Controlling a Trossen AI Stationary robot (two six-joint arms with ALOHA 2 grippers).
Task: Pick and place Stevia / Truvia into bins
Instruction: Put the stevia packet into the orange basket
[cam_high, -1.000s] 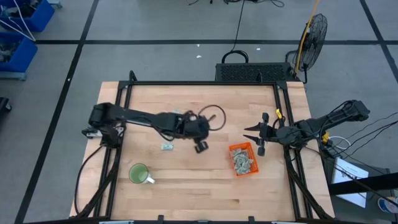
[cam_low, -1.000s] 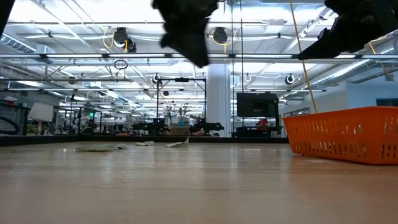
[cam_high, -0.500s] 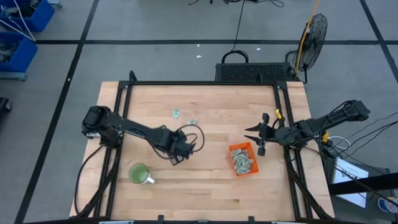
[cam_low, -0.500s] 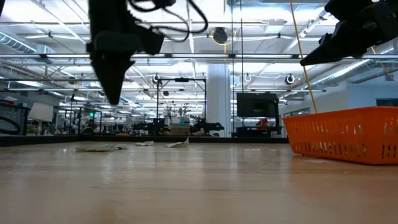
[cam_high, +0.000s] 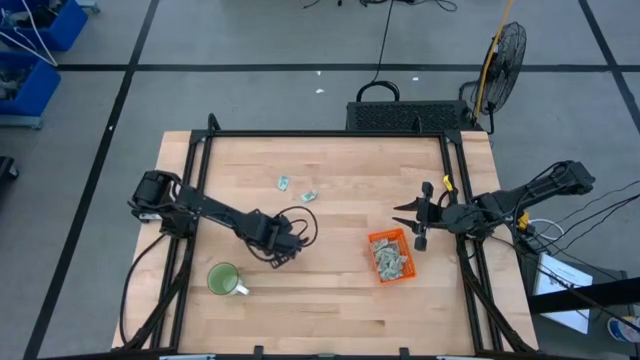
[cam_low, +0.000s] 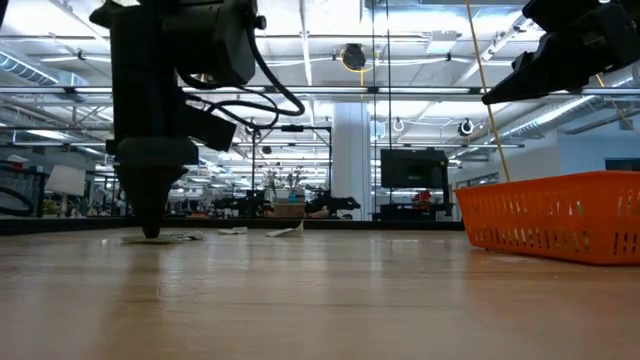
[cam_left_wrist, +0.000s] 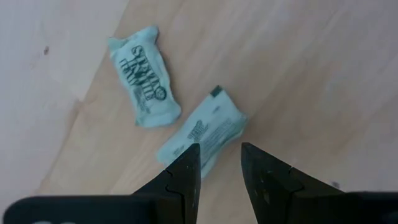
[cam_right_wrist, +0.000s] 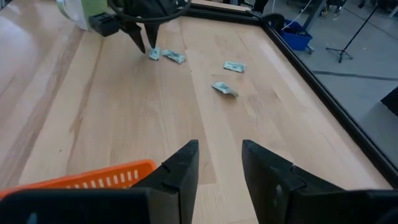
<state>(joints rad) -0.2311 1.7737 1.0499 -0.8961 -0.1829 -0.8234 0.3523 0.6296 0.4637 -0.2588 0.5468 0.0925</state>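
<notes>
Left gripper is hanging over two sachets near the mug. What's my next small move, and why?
Probably lower the left gripper straight down and close. Its open fingers already straddle the end of the nearer sachet, with the second sachet lying apart, so only one should get pinched. The orange tray comes afterward.

Tabletop: pale blond wood, light grain, black frame around it.
Tray: bright orange, mesh-patterned walls in the low view.
Sachets in tray: pale green and white.
Loose sachets: one mint green with dark lettering; the one beside it white-green with fine print and a dark green corner tab. Two more pale green.
Mug: green.
Both arms black: left, right.
Floor: grey with dark lines.
</notes>
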